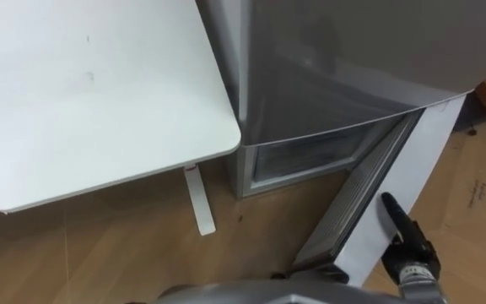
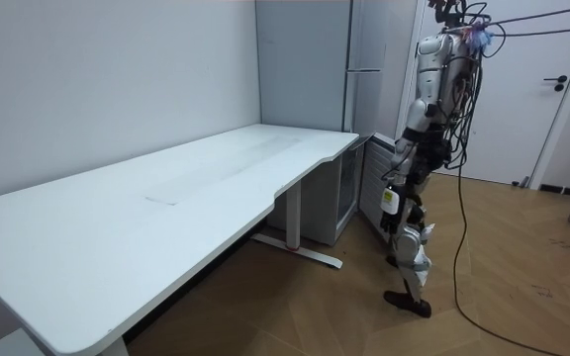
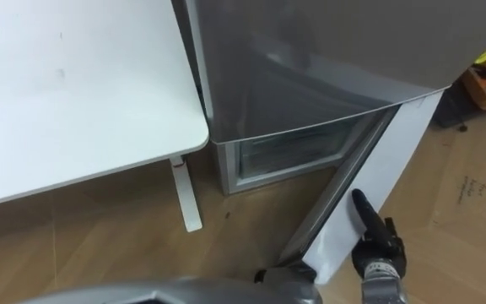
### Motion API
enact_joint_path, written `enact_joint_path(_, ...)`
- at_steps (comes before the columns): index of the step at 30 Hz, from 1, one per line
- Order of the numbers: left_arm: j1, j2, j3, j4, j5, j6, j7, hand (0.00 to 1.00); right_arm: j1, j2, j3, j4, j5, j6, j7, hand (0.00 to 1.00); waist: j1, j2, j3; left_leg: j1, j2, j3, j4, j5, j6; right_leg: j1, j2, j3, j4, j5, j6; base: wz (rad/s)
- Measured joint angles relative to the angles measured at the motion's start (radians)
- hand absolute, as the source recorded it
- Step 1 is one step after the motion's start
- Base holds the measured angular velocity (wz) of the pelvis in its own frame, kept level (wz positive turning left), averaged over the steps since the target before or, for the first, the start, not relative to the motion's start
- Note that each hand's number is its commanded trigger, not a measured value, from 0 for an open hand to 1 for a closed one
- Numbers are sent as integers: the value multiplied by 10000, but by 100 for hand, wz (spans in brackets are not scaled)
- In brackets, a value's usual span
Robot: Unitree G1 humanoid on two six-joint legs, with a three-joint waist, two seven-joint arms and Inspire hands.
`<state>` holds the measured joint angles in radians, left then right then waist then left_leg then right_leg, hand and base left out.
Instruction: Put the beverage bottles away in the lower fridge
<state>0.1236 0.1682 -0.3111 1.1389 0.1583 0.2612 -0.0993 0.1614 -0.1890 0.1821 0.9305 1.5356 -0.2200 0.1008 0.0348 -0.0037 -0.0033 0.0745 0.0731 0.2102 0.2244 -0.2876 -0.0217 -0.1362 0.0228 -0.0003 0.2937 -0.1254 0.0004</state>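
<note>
Tall grey metal fridge (image 1: 353, 59) standing just beside the corner of a white rectangular table (image 1: 91, 93). Its lower compartment is open, and a frosted clear drawer front (image 1: 302, 156) shows inside. The lower fridge door (image 1: 433, 143), grey-rimmed with a white face, is swung out to the right. The robot's black right hand (image 1: 407, 241) reaches up from the bottom edge with straight, uncurled fingers (image 1: 392, 209) lying against the door's white face and holding nothing; its wrist is cut off by the frame. The brown wooden floor carries dark print too small to read. In the room view the robot stands upright at the fridge
</note>
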Motion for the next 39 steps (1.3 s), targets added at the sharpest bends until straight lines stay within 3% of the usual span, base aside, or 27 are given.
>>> enact_joint_path(8, -300, 55, -326, 18, -12, 216, -20, 0, -481, 28, 430, -134, -35, 37, -365, 0, -27, -70, 5, -138, -129, 524, 225, -17, 92, -379, -116, 163, 360, 84, 71, -16)
enact_joint_path(9, -319, 73, -328, 18, 2, 237, -55, 0, -541, 30, 542, -131, -94, 54, -364, 0, -25, -8, 46, -137, -104, 675, 147, -39, 131, -388, -129, 116, 391, 114, 80, -14)
enact_joint_path(11, -305, 155, -258, 18, 48, 264, -219, 0, -663, 84, 714, -117, -206, 368, -308, 0, -29, -60, 51, -67, 46, 958, 189, -86, 151, -461, -366, -874, 876, -42, -72, -11)
enact_joint_path(12, -319, 206, -265, 0, 111, 305, -329, 0, -673, 213, 710, -64, -323, 625, -133, 0, -103, -88, 57, -8, 140, 1133, 330, -164, 91, -427, -643, -1731, 1593, -505, -298, 13)
enact_joint_path(13, -317, 227, -265, -15, 149, 322, -414, 0, -662, 324, 723, -66, -400, 853, -15, 0, -114, -116, 57, 46, 192, 1344, 495, -257, -16, -362, -909, -2103, 2150, -1003, -343, 20)
enact_joint_path(14, -314, 251, -263, -16, 162, 320, -430, 0, -676, 365, 742, -79, -461, 949, 47, 0, -96, -161, 71, 71, 171, 1409, 618, -322, -65, -380, -978, -2029, 2288, -1219, -305, 9)
enact_joint_path(15, -301, 257, -269, -33, 115, 293, -433, 0, -751, 417, 919, -91, -523, 1200, 142, 0, -47, -281, 122, 50, 106, 1369, 1016, -481, -200, -497, -873, -1701, 2347, -1479, -393, -44)
enact_joint_path(16, -163, 213, -237, -147, 93, 219, -435, 0, -967, 378, 1152, -127, -593, 1520, 169, 0, 240, -84, 86, -10, -30, 765, 1227, -569, -139, -595, -547, -1180, 2300, -1471, -446, -76)
enact_joint_path(17, -44, 207, -142, -214, 82, 174, -435, 0, -1080, 374, 1249, -193, -653, 1702, 217, 0, 361, -5, 82, -69, -139, 314, 1212, -576, -50, -593, -393, -942, 2239, -1409, -510, -108)
enact_joint_path(18, 46, 223, 74, -217, 81, 163, -423, 0, -1126, 461, 1591, -464, -809, 2017, 387, 0, 393, -4, 89, -144, -376, -528, 1169, -527, 58, -607, -221, -647, 2153, -1333, -585, -84)
enact_joint_path(19, 85, 224, 148, -201, 88, 184, -408, 0, -1125, 556, 1935, -584, -915, 2294, 633, 0, 354, -40, 73, -178, -553, -1087, 1119, -476, 140, -552, -133, -497, 2059, -1289, -624, -62)
enact_joint_path(20, 84, 216, 163, -202, 101, 173, -408, 0, -1128, 600, 2028, -623, -947, 2443, 724, 0, 329, -66, 79, -204, -614, -1220, 1128, -471, 147, -538, -102, -423, 2059, -1285, -623, -41)
enact_joint_path(25, 69, 78, 350, -231, 74, 124, -427, 0, -1123, 550, 2271, -696, -1120, 2803, 1263, 0, 238, -106, 39, -136, -684, -1279, 1156, -461, 167, -553, 82, 2, 1809, -1018, -517, -29)
enact_joint_path(31, 8, 74, 354, -231, -19, 166, -267, 0, -1109, 576, 2258, -799, -1209, 3135, 1482, 0, -57, -142, 39, -356, -734, -1321, 1020, -370, 344, -546, 4, -101, 1251, -554, -361, -3)
enact_joint_path(39, 275, 60, 543, -515, -13, 191, -207, 0, -1133, 581, 2213, -821, -1395, 3625, 2032, 0, 2, -138, 45, -393, -906, -1597, 662, -190, 754, -365, -167, -320, 840, -284, -77, 16)
